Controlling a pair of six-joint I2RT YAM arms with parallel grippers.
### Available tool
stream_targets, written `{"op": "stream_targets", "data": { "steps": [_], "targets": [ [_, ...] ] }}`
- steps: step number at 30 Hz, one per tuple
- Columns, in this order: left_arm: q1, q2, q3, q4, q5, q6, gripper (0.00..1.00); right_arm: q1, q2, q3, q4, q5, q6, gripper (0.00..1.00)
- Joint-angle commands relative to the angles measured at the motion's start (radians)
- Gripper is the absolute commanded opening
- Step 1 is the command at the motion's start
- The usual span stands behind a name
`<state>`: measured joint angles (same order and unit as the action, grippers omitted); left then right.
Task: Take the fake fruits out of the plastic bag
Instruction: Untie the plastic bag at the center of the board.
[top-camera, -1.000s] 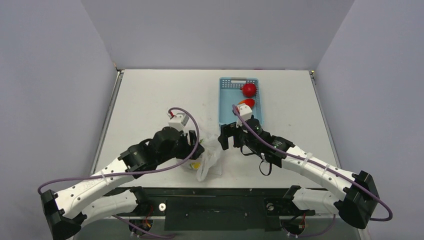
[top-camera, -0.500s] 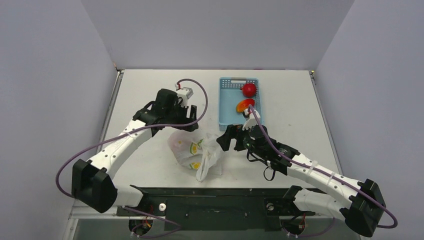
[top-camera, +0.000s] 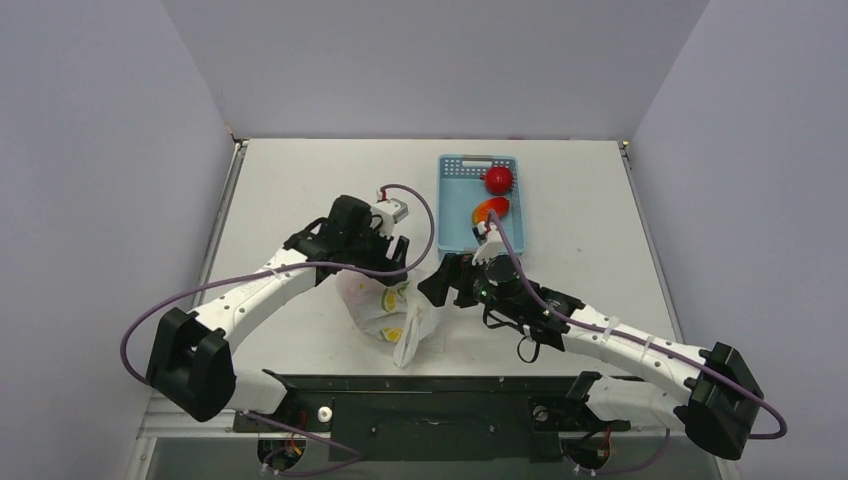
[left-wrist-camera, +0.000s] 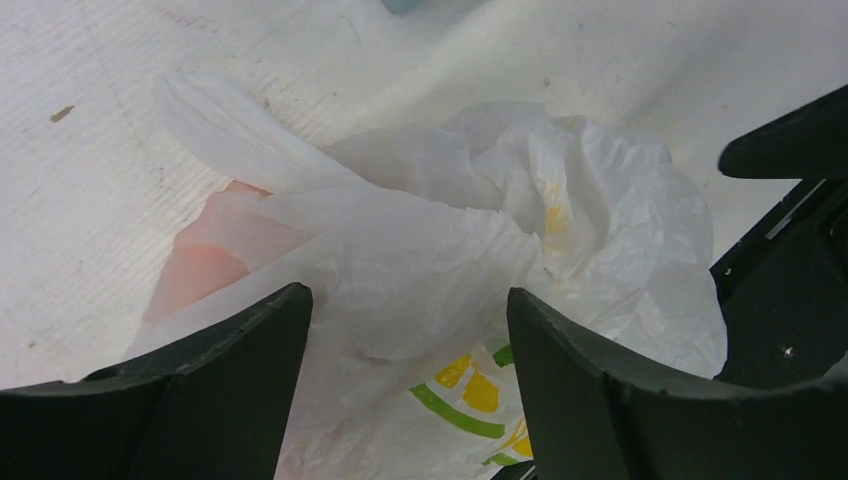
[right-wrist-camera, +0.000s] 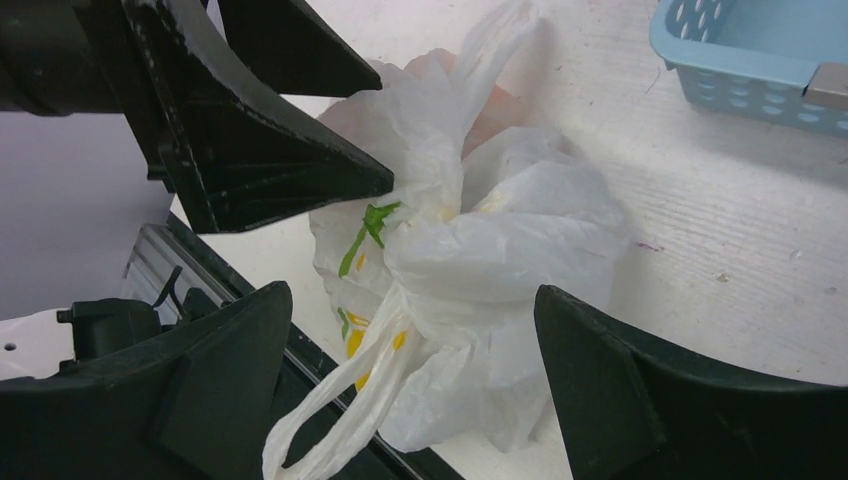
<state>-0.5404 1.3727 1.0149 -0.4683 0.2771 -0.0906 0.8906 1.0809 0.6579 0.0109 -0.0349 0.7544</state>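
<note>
The plastic bag (top-camera: 388, 312) lies crumpled and knotted near the table's front edge, white with yellow and green citrus prints. The fake fruits are hidden inside it; only a pink-orange blur shows through the film in the left wrist view (left-wrist-camera: 196, 276). My left gripper (top-camera: 396, 262) is open just above the bag's far side, with the bag (left-wrist-camera: 440, 250) between its fingers. My right gripper (top-camera: 432, 287) is open at the bag's right side, its fingers straddling the bag (right-wrist-camera: 480, 250) and its loop handle (right-wrist-camera: 340, 400) without touching.
A blue basket (top-camera: 455, 205) stands behind the right gripper and holds a red apple (top-camera: 498, 179) and a red-orange mango (top-camera: 489, 210). Its corner shows in the right wrist view (right-wrist-camera: 730, 60). The table's black front rail (top-camera: 420, 385) lies just below the bag.
My left arm lifted off the bag and swung back, then came right and down over the bag's far side. My right gripper moved left, closer to the bag.
</note>
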Motion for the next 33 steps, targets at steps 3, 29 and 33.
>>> {"op": "stream_targets", "data": {
  "steps": [3, 29, 33],
  "targets": [
    [-0.084, -0.003, 0.015, 0.021, -0.029, 0.056, 0.59, 0.019, 0.031, -0.001, 0.068, -0.003, 0.043, 0.81],
    [0.009, -0.089, -0.001, 0.069, -0.062, 0.023, 0.0, 0.221, 0.092, 0.183, -0.184, 0.42, -0.076, 0.87],
    [0.01, -0.117, -0.02, 0.084, -0.07, 0.025, 0.0, 0.237, 0.083, 0.211, -0.176, 0.502, -0.043, 0.87]
  ]
}}
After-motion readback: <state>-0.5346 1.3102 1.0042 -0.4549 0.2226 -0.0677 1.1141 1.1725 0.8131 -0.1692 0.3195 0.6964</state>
